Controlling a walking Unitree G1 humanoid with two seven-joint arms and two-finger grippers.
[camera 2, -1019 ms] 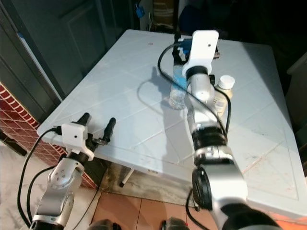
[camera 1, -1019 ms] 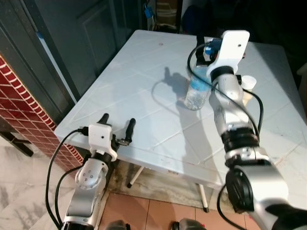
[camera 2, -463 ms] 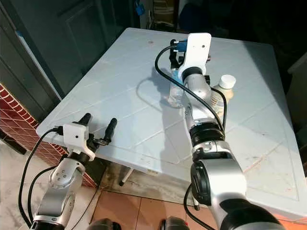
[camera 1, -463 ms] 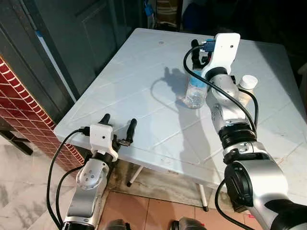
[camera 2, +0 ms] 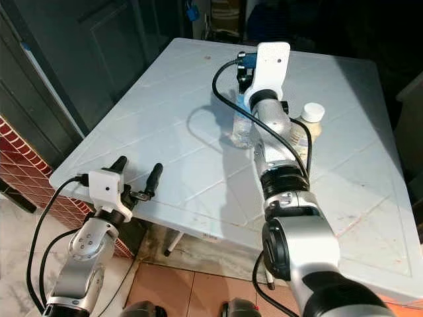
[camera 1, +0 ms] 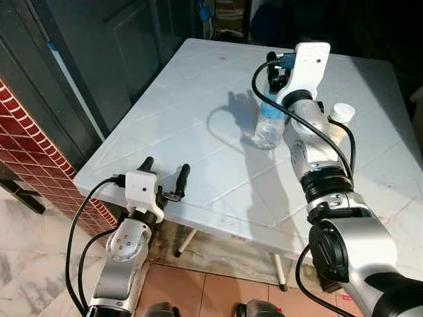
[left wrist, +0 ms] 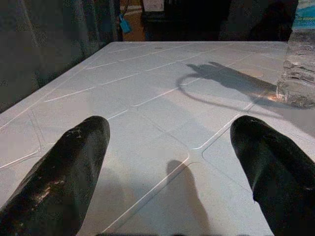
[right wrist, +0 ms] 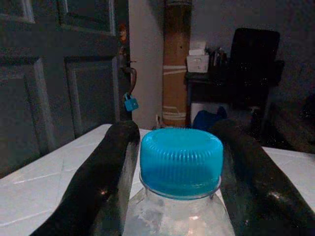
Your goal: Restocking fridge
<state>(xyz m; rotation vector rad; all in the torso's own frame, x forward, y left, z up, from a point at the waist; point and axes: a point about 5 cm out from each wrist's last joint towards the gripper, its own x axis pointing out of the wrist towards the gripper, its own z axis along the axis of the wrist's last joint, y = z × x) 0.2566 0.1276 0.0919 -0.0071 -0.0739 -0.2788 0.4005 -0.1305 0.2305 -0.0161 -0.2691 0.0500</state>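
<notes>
I see a white plastic table (camera 1: pixel 198 125) with grooved panels, its top marked with a few reddish stains on the near right. On the left stands a red brick wall (camera 1: pixel 26 152), and beside it a dark panelled door (camera 1: pixel 132 46). A small blue padlock (right wrist: pixel 130 103) hangs at the far side, on what may be a door handle.

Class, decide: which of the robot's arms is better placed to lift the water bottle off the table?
The right. Its claw already straddles the water bottle at its blue cap, while the left claw hangs open at the table's near edge.
</notes>
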